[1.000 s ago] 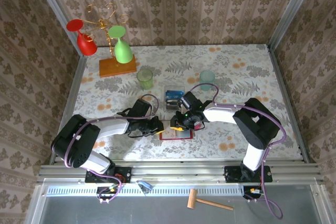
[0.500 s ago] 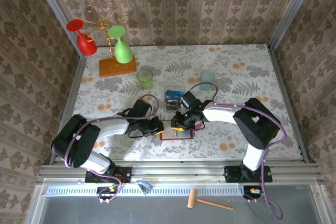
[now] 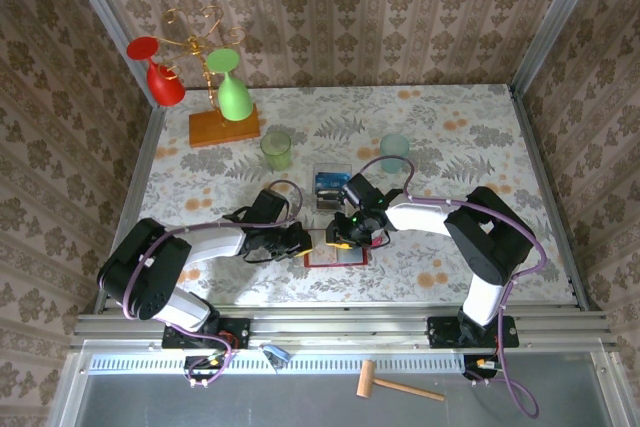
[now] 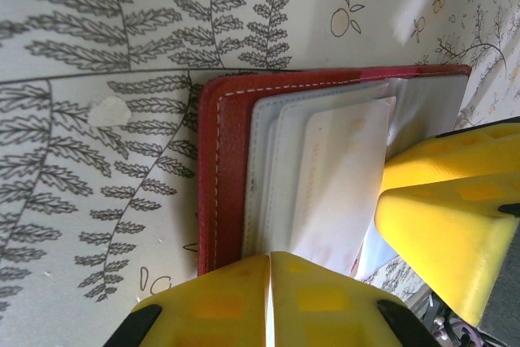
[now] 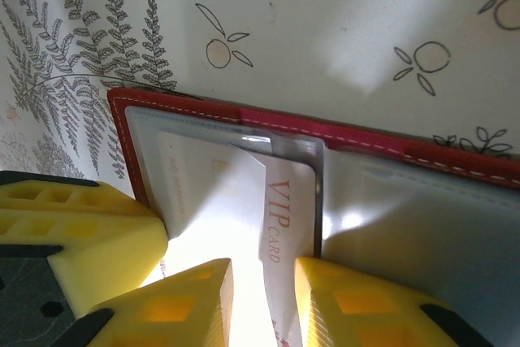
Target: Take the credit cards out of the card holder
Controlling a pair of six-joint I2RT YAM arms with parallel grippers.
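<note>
The holder (image 3: pixel 337 252) lies open on the surface (image 3: pixel 450 137), just in front of the clear box (image 3: pixel 331 185). The left tool (image 4: pixel 270 282) is nearly shut at the holder's left edge. The right tool (image 5: pixel 262 298) straddles a white card (image 5: pixel 280 233), not gripping it, partly withdrawn from its pocket.

Red glass (image 3: pixel 160 71), green glass (image 3: pixel 233 92) hang inverted on wooden-based rack (image 3: pixel 223 126); two tumblers (image 3: pixel 276 150) mid-table; mallet (image 3: pixel 398 384) near edge.

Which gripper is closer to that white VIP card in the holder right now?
Right. The right gripper has its jaws on either side of the VIP card. The left gripper, jaws nearly shut, sits at the edge of the card holder, beside the card.
</note>
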